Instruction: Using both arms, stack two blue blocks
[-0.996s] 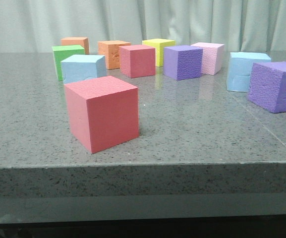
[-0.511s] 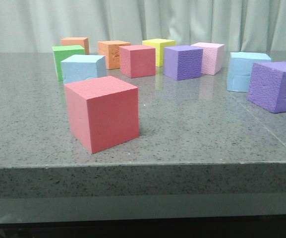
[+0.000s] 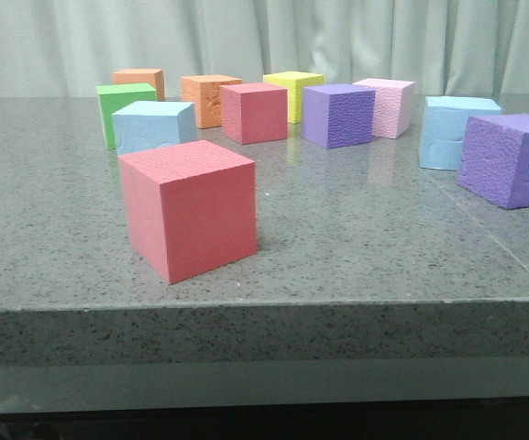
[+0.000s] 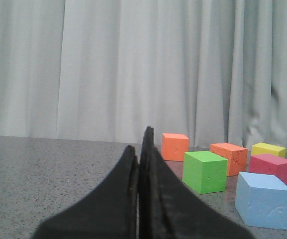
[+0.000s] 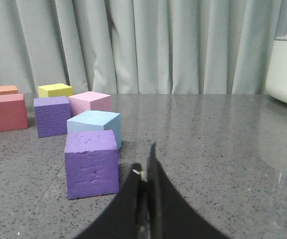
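Note:
Two pale blue blocks stand apart on the grey table. One blue block is at the left, behind a big red cube; it also shows in the left wrist view. The other blue block is at the right, just behind a purple cube; it also shows in the right wrist view. Neither gripper shows in the front view. My left gripper is shut and empty, well above the table. My right gripper is shut and empty, beside the purple cube.
A large red cube sits near the front edge. At the back stand green, two orange, red, yellow, purple and pink cubes. Another purple cube is at the right. A white appliance stands far right.

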You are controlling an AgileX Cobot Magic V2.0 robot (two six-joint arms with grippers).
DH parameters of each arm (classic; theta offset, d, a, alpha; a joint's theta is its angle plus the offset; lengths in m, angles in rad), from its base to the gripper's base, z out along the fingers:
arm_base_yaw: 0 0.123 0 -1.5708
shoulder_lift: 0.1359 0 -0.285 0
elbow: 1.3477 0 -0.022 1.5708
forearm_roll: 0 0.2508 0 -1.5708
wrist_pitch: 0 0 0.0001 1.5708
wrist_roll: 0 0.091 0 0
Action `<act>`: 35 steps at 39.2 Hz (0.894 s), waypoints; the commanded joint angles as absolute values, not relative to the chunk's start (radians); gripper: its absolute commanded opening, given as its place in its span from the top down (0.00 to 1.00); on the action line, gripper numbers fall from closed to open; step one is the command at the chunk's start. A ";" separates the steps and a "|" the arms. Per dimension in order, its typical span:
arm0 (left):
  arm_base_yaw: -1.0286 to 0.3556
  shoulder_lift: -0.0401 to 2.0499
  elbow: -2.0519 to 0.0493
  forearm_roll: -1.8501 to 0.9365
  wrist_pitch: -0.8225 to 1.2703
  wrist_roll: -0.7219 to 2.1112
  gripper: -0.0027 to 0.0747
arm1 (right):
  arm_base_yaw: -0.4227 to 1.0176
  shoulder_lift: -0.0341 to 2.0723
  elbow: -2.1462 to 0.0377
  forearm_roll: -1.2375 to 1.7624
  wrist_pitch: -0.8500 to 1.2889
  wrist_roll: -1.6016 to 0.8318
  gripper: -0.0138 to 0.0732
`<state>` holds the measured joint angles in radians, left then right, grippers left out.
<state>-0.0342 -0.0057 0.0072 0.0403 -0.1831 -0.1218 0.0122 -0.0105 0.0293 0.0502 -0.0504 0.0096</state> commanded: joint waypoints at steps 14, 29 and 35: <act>-0.032 -0.023 0.008 0.039 -0.342 -0.129 0.99 | 0.007 -0.028 0.018 0.038 -0.257 0.017 0.92; -0.032 0.007 -0.103 0.039 -0.388 -0.129 0.99 | 0.012 -0.028 -0.215 0.038 -0.048 0.019 0.92; -0.032 0.104 -0.246 0.039 -0.231 -0.127 0.99 | 0.023 -0.003 -0.340 0.043 0.041 0.019 0.92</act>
<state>-0.0342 0.0383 -0.1498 0.0403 -0.2497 -0.1218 0.0163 -0.0105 -0.2511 0.0502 0.0666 0.0177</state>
